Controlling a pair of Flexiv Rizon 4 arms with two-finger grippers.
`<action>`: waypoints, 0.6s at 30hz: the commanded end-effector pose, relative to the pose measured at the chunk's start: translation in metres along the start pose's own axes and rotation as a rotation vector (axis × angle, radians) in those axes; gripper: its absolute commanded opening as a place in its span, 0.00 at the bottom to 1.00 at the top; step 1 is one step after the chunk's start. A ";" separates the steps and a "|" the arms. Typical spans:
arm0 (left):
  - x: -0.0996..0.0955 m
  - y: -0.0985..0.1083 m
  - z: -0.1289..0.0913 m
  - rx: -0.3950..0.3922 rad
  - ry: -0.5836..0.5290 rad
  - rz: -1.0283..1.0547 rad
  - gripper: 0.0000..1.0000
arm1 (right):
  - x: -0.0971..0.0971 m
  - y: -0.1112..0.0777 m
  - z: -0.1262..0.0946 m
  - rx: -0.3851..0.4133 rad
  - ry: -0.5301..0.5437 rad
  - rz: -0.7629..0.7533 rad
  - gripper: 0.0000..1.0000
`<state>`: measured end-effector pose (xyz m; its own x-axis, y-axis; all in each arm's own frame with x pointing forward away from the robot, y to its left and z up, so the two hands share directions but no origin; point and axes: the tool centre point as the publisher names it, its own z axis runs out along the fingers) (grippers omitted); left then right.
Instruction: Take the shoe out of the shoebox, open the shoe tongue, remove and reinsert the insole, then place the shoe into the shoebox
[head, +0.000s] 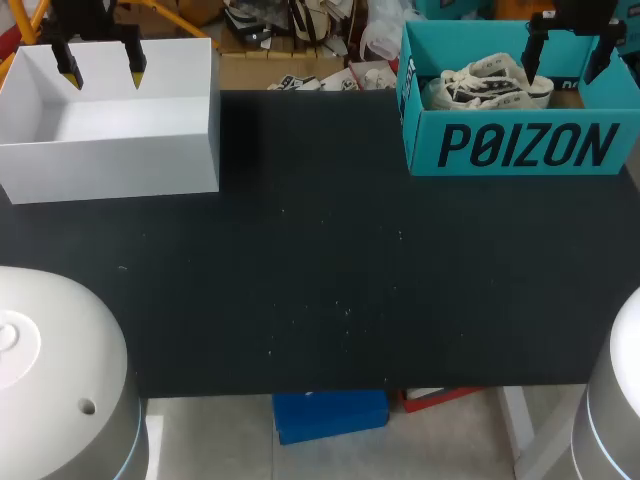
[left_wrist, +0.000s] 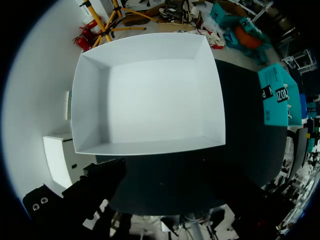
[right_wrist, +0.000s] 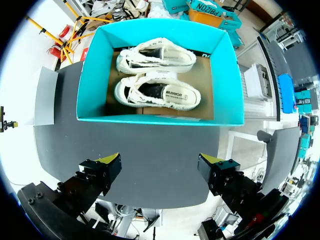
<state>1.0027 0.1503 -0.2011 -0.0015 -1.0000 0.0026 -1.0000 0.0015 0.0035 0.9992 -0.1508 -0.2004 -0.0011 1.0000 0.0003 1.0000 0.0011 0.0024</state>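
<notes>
The dark worktop (head: 320, 280) carries two boxes at its far edge. The white box (head: 110, 165) stands at the left with nothing in it. The teal shoebox (head: 520, 145) stands at the right, lid off.

Two pale shoes (right_wrist: 156, 60) lie side by side in the shoebox, openings up, the near shoe (right_wrist: 159, 95) just beside the far one. Neither has been lifted, so I judge the task to be at its first step, taking a shoe out, and that step is not yet begun.

The right claw (head: 565, 60) hangs above the shoebox, fingers spread wide and holding nothing. In the right wrist view it sits over the worktop on the near side of the box wall, not over the shoes. The left claw (head: 102, 72) hangs over the white box, likewise wide open and empty.

The next move likely falls to the right claw. It should go forward past the near wall, then come down with one finger inside the near shoe's opening and one outside. It must clear the wall and the far shoe before it closes.
</notes>
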 end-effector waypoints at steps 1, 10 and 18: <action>0.000 0.001 -0.001 -0.001 -0.002 -0.001 1.00 | 0.000 0.000 0.000 0.001 0.000 0.000 1.00; 0.000 0.001 -0.001 -0.001 -0.002 -0.001 1.00 | 0.010 0.002 -0.001 -0.031 -0.011 -0.252 1.00; 0.000 0.001 -0.001 -0.001 -0.002 -0.001 1.00 | 0.017 -0.013 -0.010 0.011 -0.042 -0.908 1.00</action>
<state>1.0027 0.1502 -0.2011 -0.0015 -1.0000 0.0025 -1.0000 0.0016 0.0036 0.9912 -0.1323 -0.1935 -0.3476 0.9374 -0.0186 0.9375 0.3479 0.0122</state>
